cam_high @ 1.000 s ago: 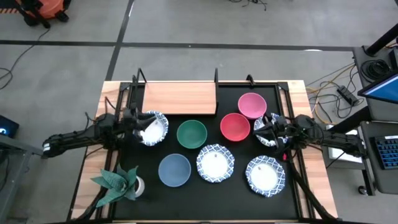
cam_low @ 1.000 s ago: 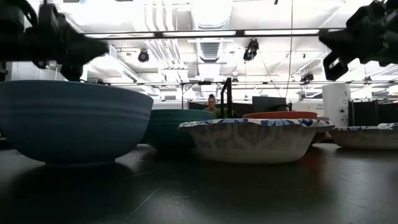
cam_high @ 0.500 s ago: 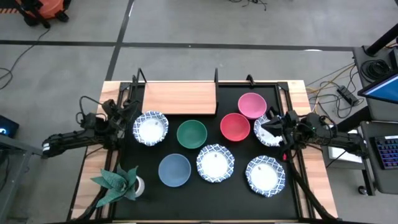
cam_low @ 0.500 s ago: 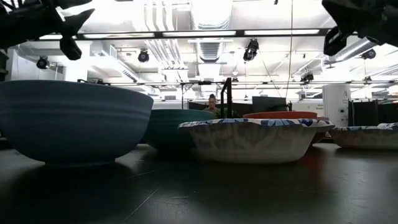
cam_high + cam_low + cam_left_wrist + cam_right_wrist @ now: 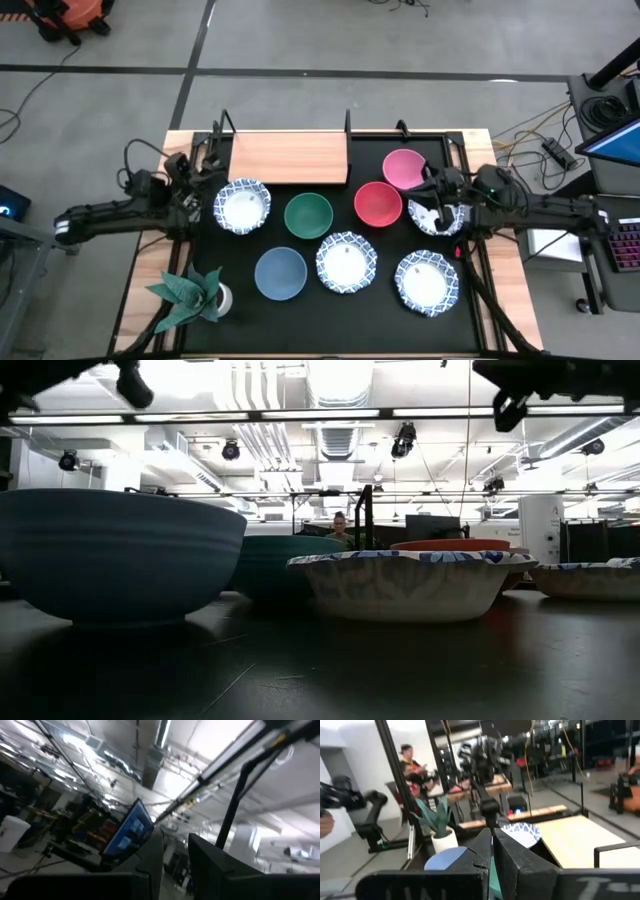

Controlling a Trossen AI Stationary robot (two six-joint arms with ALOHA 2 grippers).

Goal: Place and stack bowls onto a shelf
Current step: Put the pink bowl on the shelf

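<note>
Our right claw is closed, the left partly open, and both are empty; the patterned bowl [image 5: 243,205] beside the left claw [image 5: 207,172] looks light and thin-walled, so we'd pinch its rim.

A grey concrete floor [image 5: 300,40] is crossed by dark tape lines. Long ceiling lights [image 5: 300,413] and ducts [image 5: 335,435] (bright white overhead) are seen above. A person [image 5: 341,525] is seated far behind; monitors [image 5: 131,827] are glimpsed.
</note>
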